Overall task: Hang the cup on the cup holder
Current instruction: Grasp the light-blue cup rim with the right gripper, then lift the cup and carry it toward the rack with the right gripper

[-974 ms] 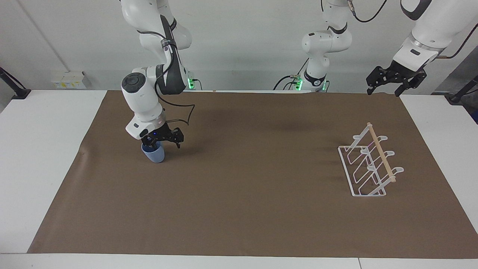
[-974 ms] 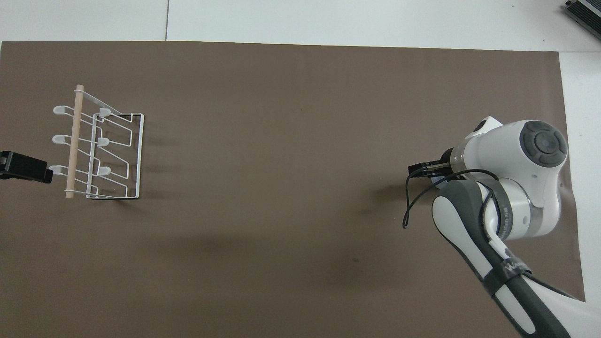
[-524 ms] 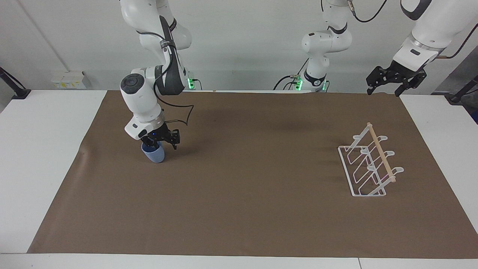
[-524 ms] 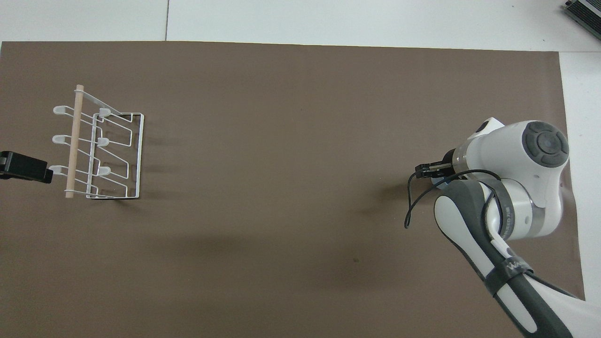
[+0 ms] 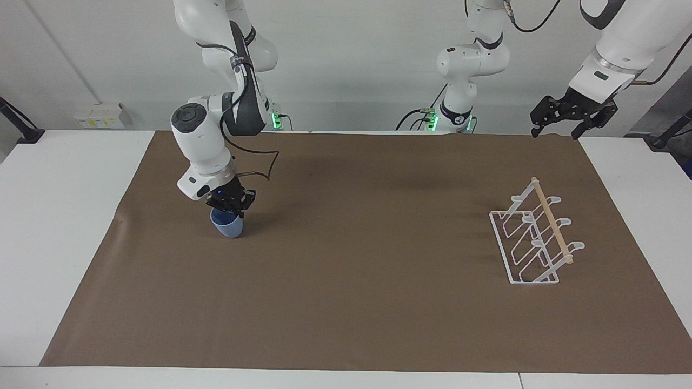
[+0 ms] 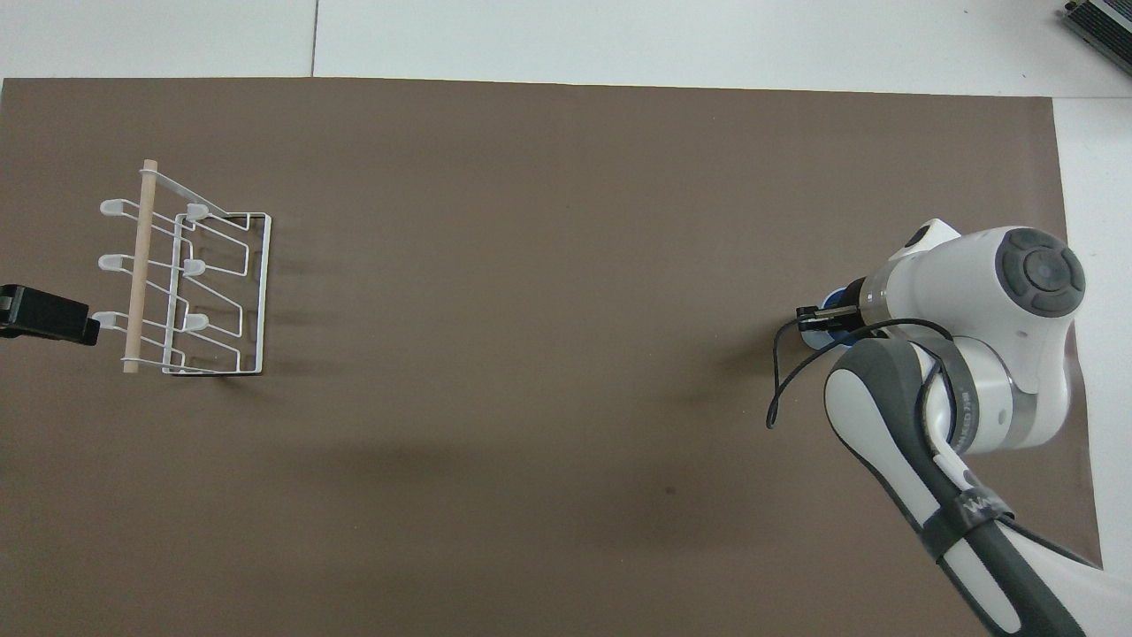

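Since the earlier frame your right gripper [image 5: 231, 209] had drawn its spread fingers together at the rim of the cup [image 5: 227, 225], and the cup had shifted a little toward the middle of the table.

Facing view: right gripper pinched shut on the cup's rim, one finger apparently inside the mouth, one outside. Cup sat directly under the hand, base seemingly on the brown mat [image 5: 346, 302], leaning slightly. Left gripper [image 5: 569, 120] waited up in the air, fingers spread, holding nothing. Cup holder [image 5: 535, 237] stood well apart from the gripping hand, toward the left arm's end of the table.

Overhead view: right gripper [image 6: 818, 311] mostly hidden by its own wrist; a sliver of the blue cup [image 6: 829, 326] showed beneath it. Left gripper [image 6: 49, 317] showed as a dark block beside the cup holder [image 6: 190, 281].

Handling, as a judgement: cup looked light, thin-walled, smooth plastic, likely slippery and a bit springy at the wall. A rim pinch was the sensible hold; you would want it deep enough that the cup does not swing when lifted.
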